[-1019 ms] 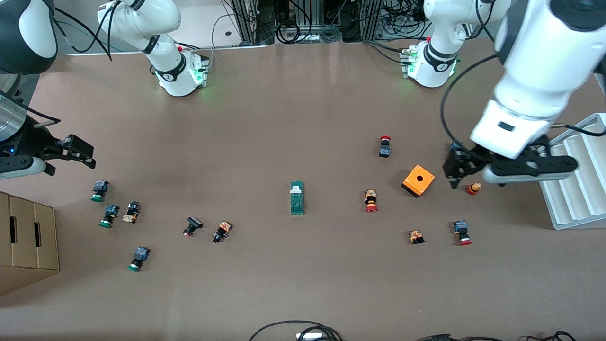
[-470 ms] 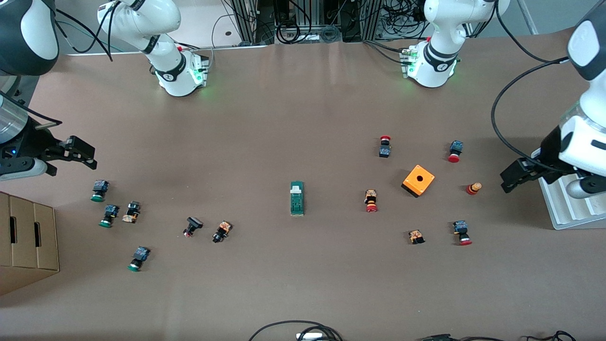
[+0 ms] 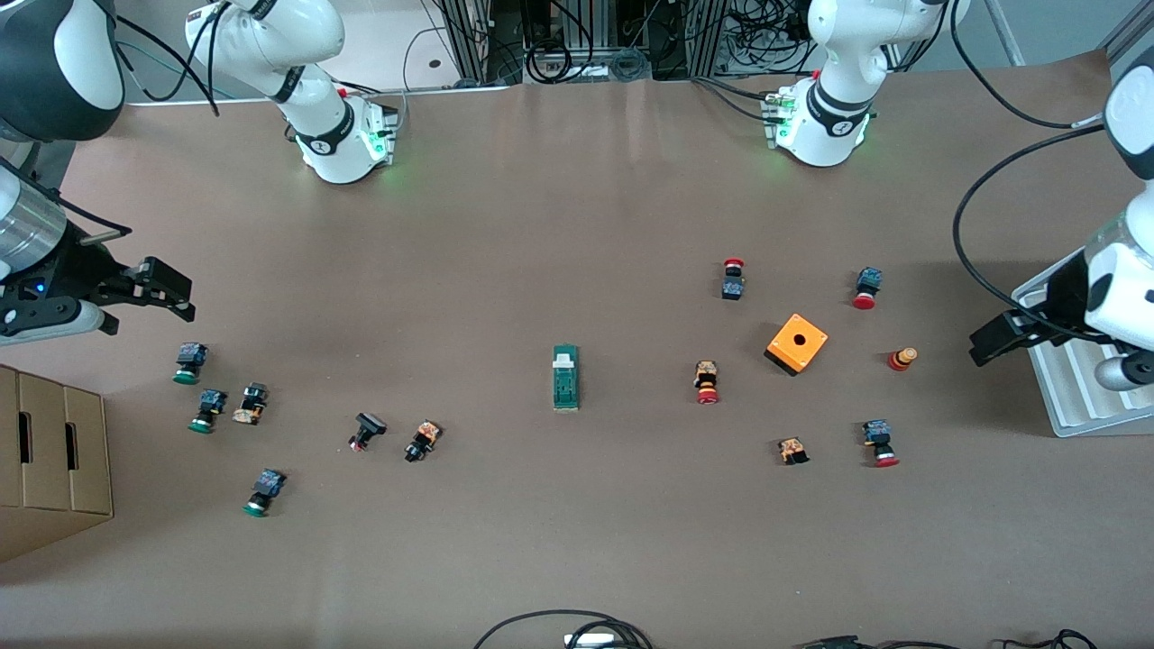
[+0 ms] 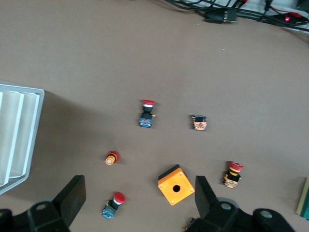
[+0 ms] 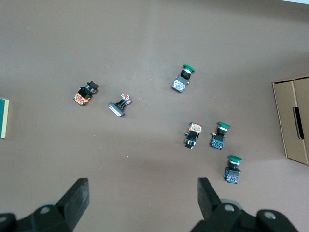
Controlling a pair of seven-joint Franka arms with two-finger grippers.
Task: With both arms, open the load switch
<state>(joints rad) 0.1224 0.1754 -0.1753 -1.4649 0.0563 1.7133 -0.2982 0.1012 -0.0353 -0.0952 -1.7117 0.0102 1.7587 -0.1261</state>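
The load switch [image 3: 565, 379], a narrow dark-green block with a white piece at one end, lies alone in the middle of the table. Only its edge shows in the left wrist view [image 4: 304, 197] and in the right wrist view [image 5: 3, 118]. My left gripper [image 3: 988, 346] hangs open and empty beside the white tray at the left arm's end; the left wrist view has its fingers [image 4: 71, 198] spread wide over the orange box and a red push button. My right gripper [image 3: 177, 293] hangs open and empty above the green push buttons at the right arm's end, its fingers [image 5: 77, 195] over bare table.
An orange cube box with a hole [image 3: 797, 343] and several red-capped push buttons [image 3: 707, 381] lie toward the left arm's end, beside a white ribbed tray [image 3: 1082, 397]. Green-capped buttons [image 3: 189, 362] and a cardboard box [image 3: 54, 451] occupy the right arm's end.
My left arm has swung away from the orange box toward the white tray, uncovering a red push button. My right gripper has shifted slightly toward the table's middle. Both stayed open.
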